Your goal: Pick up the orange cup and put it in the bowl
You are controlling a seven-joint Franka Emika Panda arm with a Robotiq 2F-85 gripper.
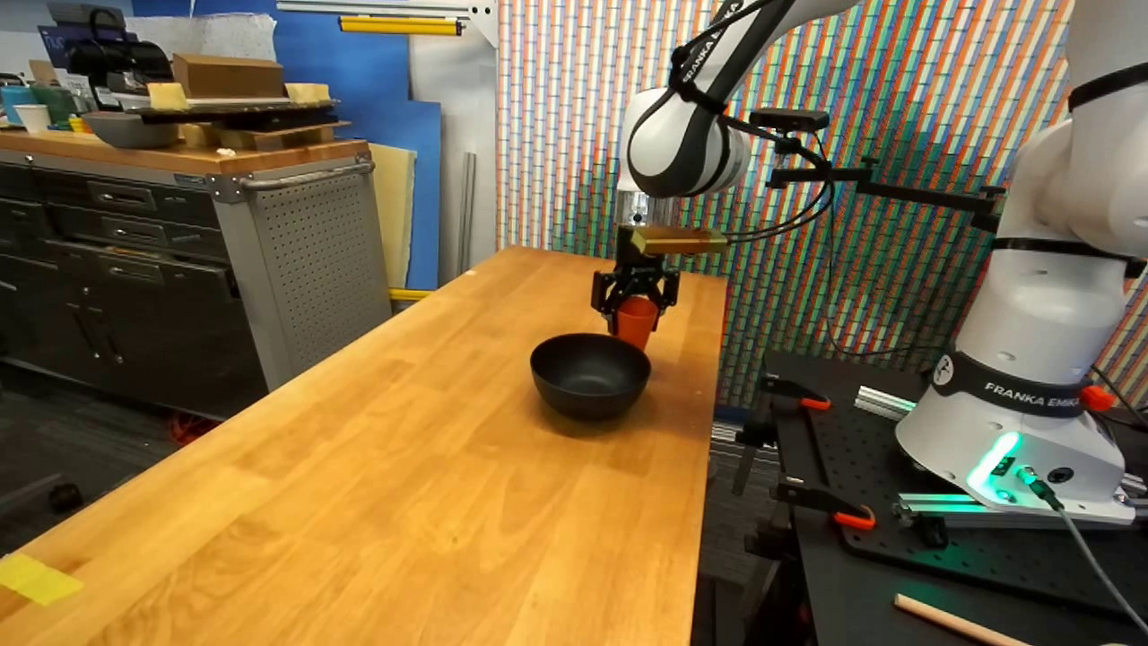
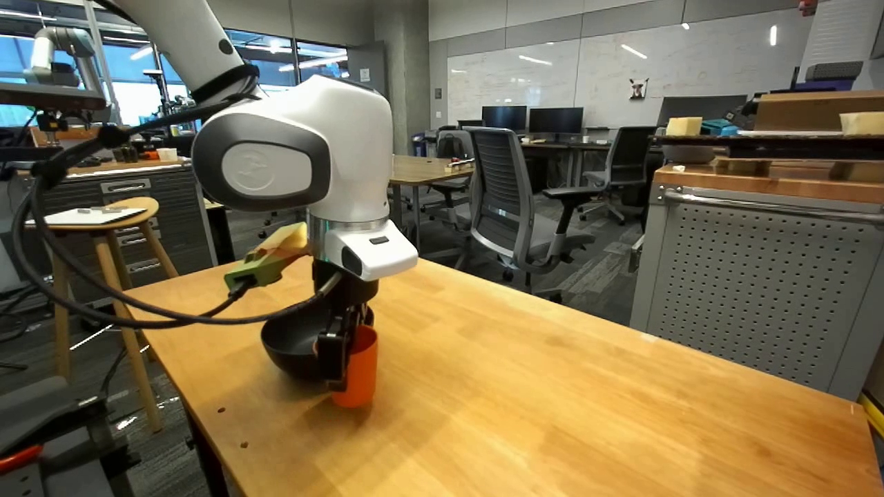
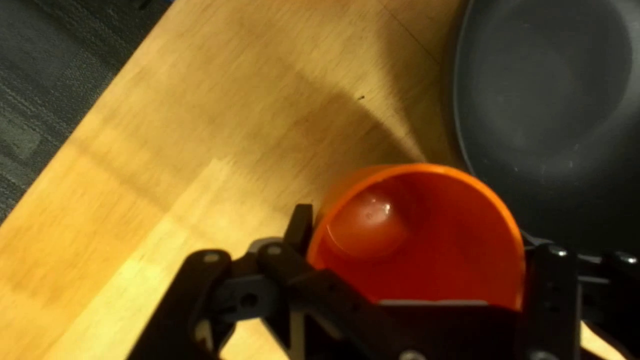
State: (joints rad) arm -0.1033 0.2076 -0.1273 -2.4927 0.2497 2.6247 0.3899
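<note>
The orange cup [image 1: 636,320] is between the two fingers of my gripper [image 1: 635,328], mouth up and slightly tilted. In the wrist view the cup [image 3: 430,225] fills the gap, with a finger against each side. In an exterior view the cup [image 2: 363,373] is low over the table; I cannot tell if its base touches the wood. The black bowl [image 1: 589,386] stands upright on the table right beside the cup. The bowl also shows in an exterior view [image 2: 290,345], partly behind my gripper, and at the right of the wrist view [image 3: 545,85]. The bowl's inside is bare there.
The wooden table [image 1: 430,502] has its edge close to the cup and bowl. Yellow tape [image 1: 38,579] lies on its left edge in an exterior view. A grey cabinet [image 2: 766,290] stands past the table. A wooden stool [image 2: 148,210] and office chairs [image 2: 507,200] stand beyond it.
</note>
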